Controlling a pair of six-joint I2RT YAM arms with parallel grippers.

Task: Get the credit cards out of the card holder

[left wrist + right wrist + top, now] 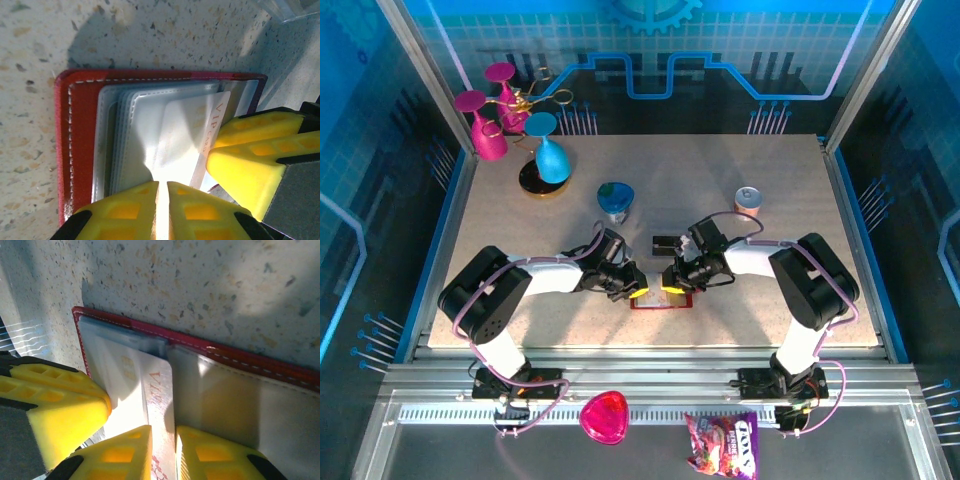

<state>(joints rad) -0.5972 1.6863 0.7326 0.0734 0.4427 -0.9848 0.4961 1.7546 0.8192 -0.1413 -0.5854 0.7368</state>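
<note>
Wallet (pixel 660 303): open, flat beneath both grippers. Left gripper (pixel 162 186): clenched at the pocket edge. Right gripper (pixel 163 434): fingers astride the pale card (pixel 145 375) jutting from a pocket just ahead; you cannot tell if it is clamped. Risk: a weak pinch slips off, or the wallet drags along.

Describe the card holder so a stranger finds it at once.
On the speckled table, look near the front edge where the left hand and right hand meet. The card holder lies open under them: dark red, white-stitched, with pale pockets, unlike anything nearby.
</note>
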